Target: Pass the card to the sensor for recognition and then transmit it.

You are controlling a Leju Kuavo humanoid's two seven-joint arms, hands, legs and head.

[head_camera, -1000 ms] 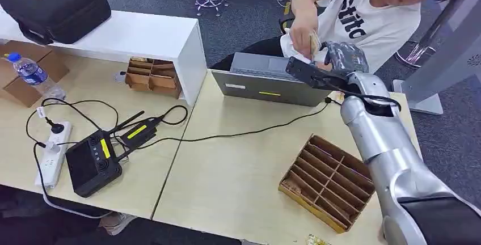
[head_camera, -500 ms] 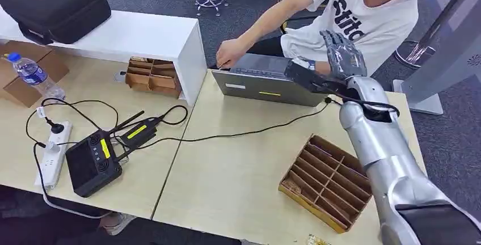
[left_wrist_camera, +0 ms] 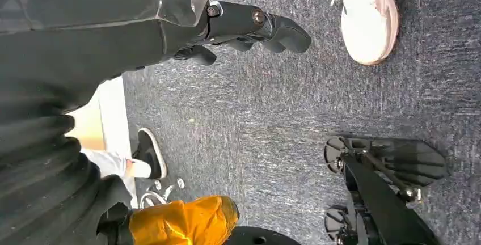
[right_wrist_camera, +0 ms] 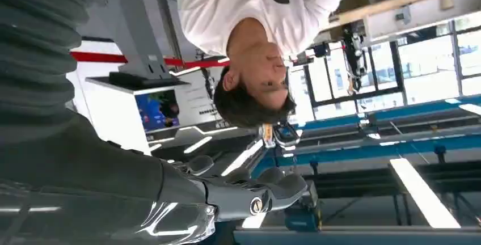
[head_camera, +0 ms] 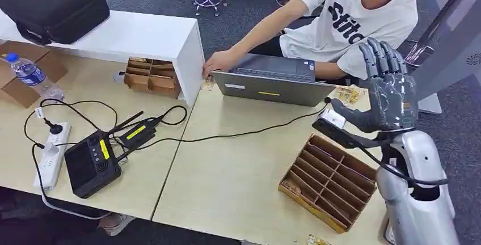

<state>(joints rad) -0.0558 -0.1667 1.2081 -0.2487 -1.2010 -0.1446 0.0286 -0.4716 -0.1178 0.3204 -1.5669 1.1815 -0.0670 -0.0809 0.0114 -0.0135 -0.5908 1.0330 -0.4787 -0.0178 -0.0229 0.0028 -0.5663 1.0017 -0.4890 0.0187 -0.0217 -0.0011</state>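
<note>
right hand raised, fingers spread, holding nothing | laptop far, divided tray near-right | wooden table, grey carpet

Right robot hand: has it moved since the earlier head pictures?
Yes. The right robot hand has pulled back from the laptop, toward the cardboard divider tray, fingers spread and empty.

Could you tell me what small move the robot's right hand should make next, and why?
Probably keep drawing back and lower past the brown cardboard divider tray, to the near right: the grey right hand is raised, fingers spread, holding nothing, while the person's hand rests beside the grey laptop.
</note>
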